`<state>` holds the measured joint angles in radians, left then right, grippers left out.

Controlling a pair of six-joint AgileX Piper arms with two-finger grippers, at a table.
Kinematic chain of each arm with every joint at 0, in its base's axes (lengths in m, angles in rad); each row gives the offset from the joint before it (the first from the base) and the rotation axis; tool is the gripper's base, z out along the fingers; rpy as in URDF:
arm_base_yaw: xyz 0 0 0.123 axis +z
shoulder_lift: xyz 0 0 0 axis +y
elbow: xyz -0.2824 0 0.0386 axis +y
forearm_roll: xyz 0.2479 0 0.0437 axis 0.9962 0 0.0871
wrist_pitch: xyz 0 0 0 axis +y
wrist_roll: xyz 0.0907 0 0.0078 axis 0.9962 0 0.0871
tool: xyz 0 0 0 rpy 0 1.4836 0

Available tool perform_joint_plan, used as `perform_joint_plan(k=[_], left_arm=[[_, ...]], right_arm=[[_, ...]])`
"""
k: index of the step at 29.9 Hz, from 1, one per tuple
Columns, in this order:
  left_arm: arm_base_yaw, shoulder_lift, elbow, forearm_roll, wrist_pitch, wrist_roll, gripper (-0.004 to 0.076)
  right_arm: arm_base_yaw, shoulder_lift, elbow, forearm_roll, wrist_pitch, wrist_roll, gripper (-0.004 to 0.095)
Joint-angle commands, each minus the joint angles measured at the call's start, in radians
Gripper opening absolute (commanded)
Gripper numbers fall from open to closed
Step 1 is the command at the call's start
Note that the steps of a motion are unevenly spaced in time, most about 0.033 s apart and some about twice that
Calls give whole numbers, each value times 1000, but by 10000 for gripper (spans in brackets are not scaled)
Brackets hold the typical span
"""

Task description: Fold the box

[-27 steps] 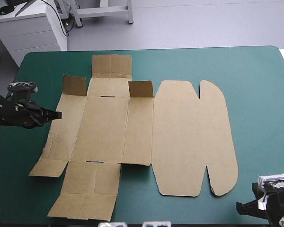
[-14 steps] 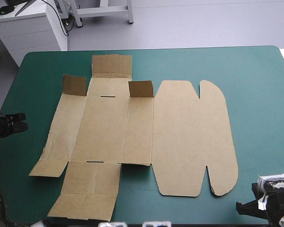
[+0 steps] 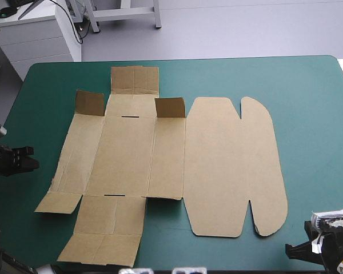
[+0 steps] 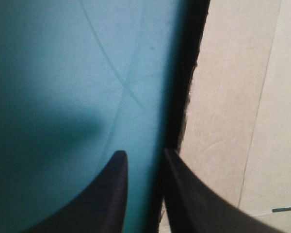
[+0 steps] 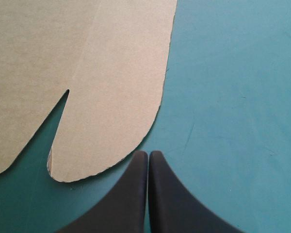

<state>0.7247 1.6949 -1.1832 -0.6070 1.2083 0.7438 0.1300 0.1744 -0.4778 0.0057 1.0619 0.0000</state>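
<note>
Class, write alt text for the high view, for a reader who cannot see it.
A brown box, a flat unfolded sheet, lies spread across the teal-green table. The left tool hovers open just off the sheet's left edge; the right tool sits shut at the table's near right corner, clear of the box.

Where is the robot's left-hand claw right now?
In the high view, the left gripper is over the teal-green cover near its left edge, fingers open, a little way off the flat brown box's left side.
</note>
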Motion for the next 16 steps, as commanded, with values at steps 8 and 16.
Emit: perform_joint_plan(k=[8,16], left_arm=[[-95,38,-30,-40,87,-21,388],[-176,103,-30,-42,76,-21,387]], right_arm=[[-10,12,-25,-6,-55,-6,-4],[-10,12,-25,-6,-55,-6,-4]])
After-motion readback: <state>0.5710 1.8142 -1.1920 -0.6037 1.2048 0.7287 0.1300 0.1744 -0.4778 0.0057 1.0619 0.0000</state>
